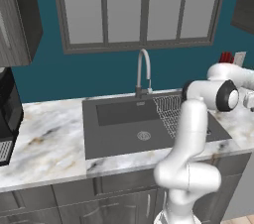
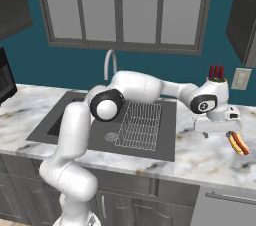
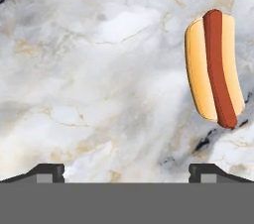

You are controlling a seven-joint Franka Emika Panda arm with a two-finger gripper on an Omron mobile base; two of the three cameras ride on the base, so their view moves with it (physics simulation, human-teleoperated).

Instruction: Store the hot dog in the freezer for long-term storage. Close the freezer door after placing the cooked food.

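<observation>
On the marble worktop, right of the sink, we saw the hot dog lying flat, its sausage running along the top of the bun. Our arm reached across the sink's wire rack, and the gripper hung low over the worktop just beside the hot dog, not touching it. From the hand view, the hot dog lay toward the upper right, lengthwise away from the camera, while bare marble stretched under the gripper. Its two dark fingertips stood wide apart at the bottom of that view, with nothing between them. The hot dog sat a little outside the line of the right fingertip rather than between the two. Behind the sink rose a curved faucet against a teal wall, below a grey-framed window. A knife block with red handles stood by a wall outlet. At the far left of the left base view we saw a dark appliance on the worktop.
</observation>
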